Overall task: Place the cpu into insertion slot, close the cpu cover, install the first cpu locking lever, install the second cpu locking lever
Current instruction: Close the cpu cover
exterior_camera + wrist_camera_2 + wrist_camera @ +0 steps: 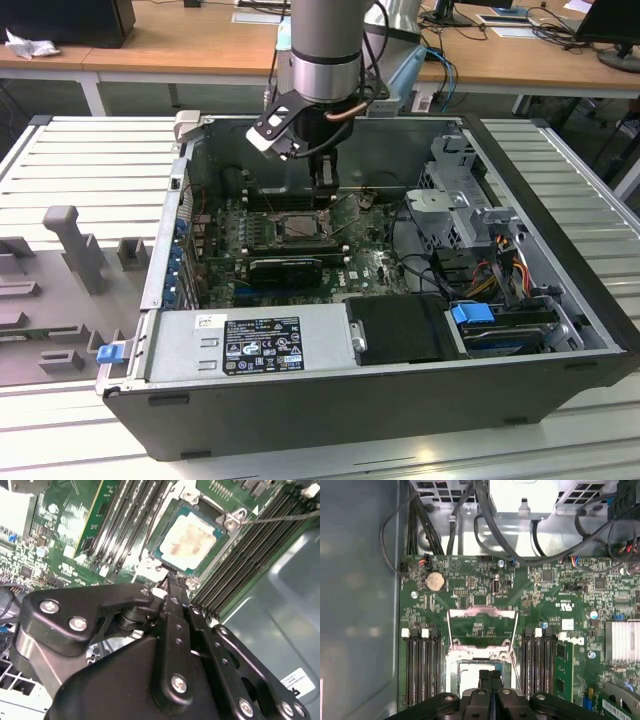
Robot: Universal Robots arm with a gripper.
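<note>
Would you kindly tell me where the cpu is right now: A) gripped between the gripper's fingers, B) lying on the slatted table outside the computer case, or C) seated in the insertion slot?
C: in the second wrist view the cpu lies flat with its silvery top up inside the insertion slot, while the gripper is shut just beside it.

Wooden desks (200,45) stand behind a slatted grey worktable (90,150).

Silver-grey arm (325,45) with black, screw-studded hand (167,587).
</note>
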